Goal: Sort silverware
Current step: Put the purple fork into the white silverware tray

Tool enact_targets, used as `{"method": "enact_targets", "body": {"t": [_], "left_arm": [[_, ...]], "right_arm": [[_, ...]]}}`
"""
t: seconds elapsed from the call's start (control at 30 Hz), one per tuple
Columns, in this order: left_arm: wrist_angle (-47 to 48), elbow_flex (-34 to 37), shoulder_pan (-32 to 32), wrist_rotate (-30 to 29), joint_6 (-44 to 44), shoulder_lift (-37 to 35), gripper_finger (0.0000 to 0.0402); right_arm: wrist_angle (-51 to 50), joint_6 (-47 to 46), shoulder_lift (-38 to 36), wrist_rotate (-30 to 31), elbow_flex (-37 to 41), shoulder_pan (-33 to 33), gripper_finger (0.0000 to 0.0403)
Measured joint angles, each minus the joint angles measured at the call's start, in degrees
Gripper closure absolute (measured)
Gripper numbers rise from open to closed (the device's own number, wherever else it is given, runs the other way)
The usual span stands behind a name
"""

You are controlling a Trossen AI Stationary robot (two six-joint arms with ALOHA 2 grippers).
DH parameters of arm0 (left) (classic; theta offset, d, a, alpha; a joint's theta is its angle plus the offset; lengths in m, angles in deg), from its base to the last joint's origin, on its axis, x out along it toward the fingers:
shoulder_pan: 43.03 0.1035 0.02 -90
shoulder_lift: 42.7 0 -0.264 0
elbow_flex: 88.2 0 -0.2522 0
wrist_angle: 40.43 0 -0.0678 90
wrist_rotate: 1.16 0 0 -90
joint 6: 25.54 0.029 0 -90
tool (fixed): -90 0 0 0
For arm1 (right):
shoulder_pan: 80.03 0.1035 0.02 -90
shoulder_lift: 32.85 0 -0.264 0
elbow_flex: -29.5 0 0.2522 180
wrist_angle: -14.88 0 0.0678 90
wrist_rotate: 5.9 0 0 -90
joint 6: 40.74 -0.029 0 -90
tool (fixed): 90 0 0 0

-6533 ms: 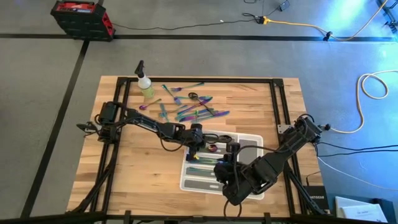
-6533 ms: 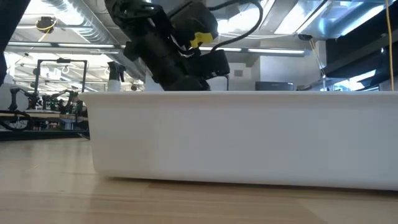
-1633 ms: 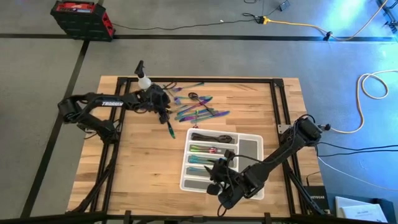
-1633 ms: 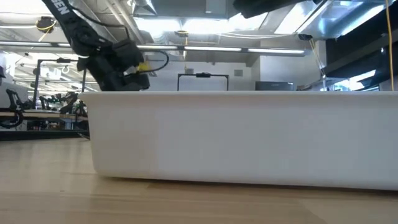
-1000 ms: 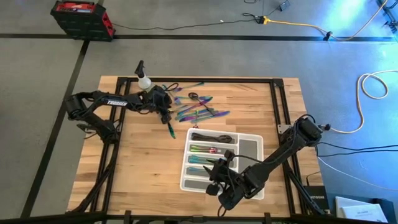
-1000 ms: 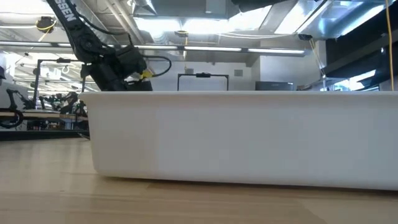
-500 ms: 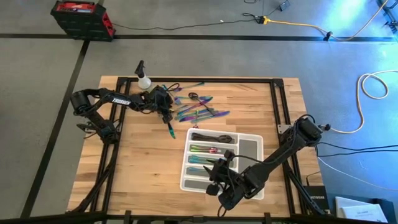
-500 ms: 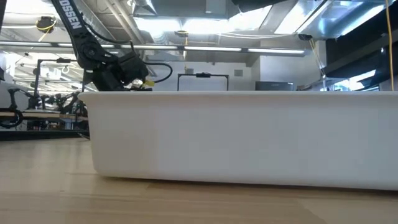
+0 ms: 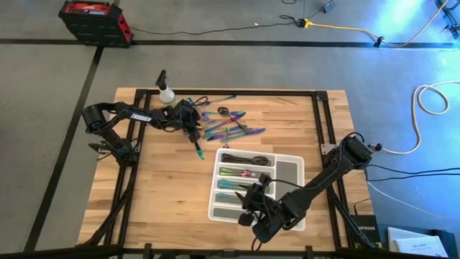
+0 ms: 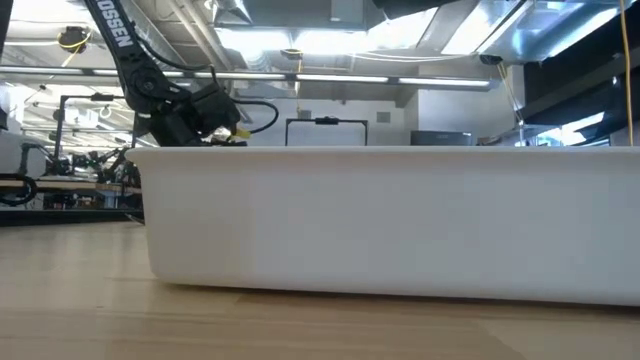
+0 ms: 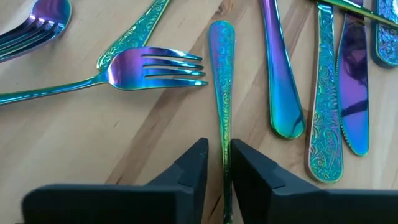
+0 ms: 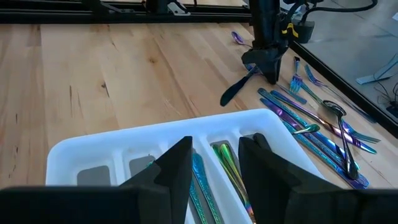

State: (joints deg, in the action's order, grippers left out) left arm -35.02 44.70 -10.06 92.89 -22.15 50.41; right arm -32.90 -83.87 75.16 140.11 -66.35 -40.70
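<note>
Loose rainbow silverware (image 9: 230,126) lies spread on the wooden table's far half, by a spray bottle (image 9: 168,97). My left gripper (image 9: 192,129) is down at the pile's left end, closing on one slim rainbow piece (image 11: 222,74) that lies flat on the wood; its other end (image 9: 197,150) sticks out toward the near edge. My right gripper (image 12: 214,165) hovers open over the near end of the white compartment tray (image 12: 124,146), holding nothing. Several sorted pieces (image 12: 227,168) lie in the tray's slots. My left gripper has the piece's slim embossed handle (image 11: 223,134) between its two fingers (image 11: 194,169), partway along its length. The fingers slant down from the table's left side. The piece lies flat on the table, its rounded handle end (image 11: 221,30) showing beyond the fingertips.
Forks (image 11: 155,67) and knives (image 11: 348,93) lie close on both sides of the piece between my left fingers. The tray's tall white wall (image 10: 390,220) fills the low view. Black frame rails (image 9: 320,122) run along the table's edges. Bare wood (image 9: 165,180) lies left of the tray.
My left gripper has sunk a little toward the table at the left end of the pile. My right gripper has moved lower over the tray.
</note>
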Motion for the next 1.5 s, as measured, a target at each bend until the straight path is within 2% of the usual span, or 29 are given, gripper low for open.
{"method": "enact_targets", "body": {"t": [0.37, 0.73, 1.0, 1.13, 1.5], "left_arm": [[-2.03, 0.04, 0.00, -0.02, -2.06, 0.06, 0.0398], [-1.46, 0.08, 0.00, -0.21, -3.32, -0.95, 0.0400], [-1.47, 0.17, -0.17, 3.25, -7.51, -7.68, 0.0400], [-2.22, 0.15, -0.35, 3.27, -7.78, -11.56, 0.0400], [-9.27, 0.10, -0.49, -1.39, -4.53, -13.19, 0.0400]], "right_arm": [[-0.11, 0.02, 0.00, 0.02, 0.00, 0.00, 0.0288], [-0.31, 0.04, 0.00, 0.04, 0.00, 0.00, 0.0288], [-0.43, 3.20, 0.00, -0.76, 0.00, 0.00, 0.0288], [-0.37, 4.08, 0.00, 0.69, 0.00, 0.02, 0.0288], [-0.07, 4.55, 0.00, 1.38, 0.00, -0.07, 0.0288]]}}
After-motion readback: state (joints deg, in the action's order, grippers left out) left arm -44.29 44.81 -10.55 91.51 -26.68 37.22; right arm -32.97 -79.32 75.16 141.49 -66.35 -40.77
